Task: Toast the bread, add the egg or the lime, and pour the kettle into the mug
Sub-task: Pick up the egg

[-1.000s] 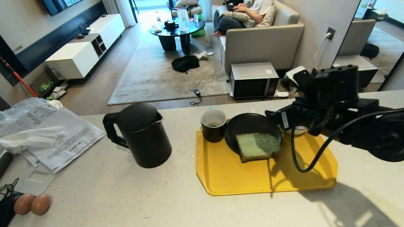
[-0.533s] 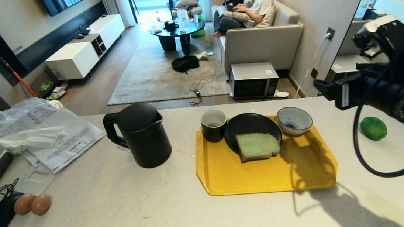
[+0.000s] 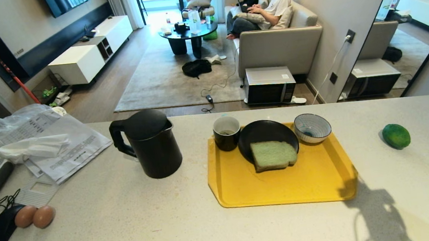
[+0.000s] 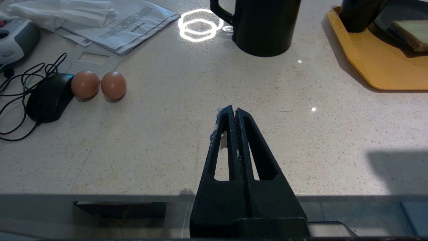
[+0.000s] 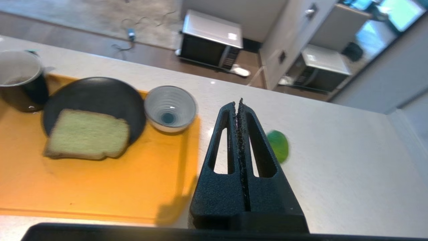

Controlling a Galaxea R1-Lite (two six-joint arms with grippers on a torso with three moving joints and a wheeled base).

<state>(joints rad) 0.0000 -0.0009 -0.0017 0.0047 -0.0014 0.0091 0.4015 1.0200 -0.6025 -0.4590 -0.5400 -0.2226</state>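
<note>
Nearest me, my left gripper [image 4: 235,112] and right gripper [image 5: 239,103] hang pressed together, empty, over bare counter [image 3: 130,231]. Midway, the bread [image 3: 273,155] overhangs its plate [image 3: 263,131] on the yellow tray [image 3: 284,188]; the lime [image 3: 396,136] lies apart, rightward; kettle [image 3: 150,144] and mug [image 3: 226,132] farther.

The left gripper [image 4: 235,112] is seen closed above the counter [image 4: 187,134], with two brown eggs [image 4: 99,85] set beside a black mouse [image 4: 46,98]
</note>
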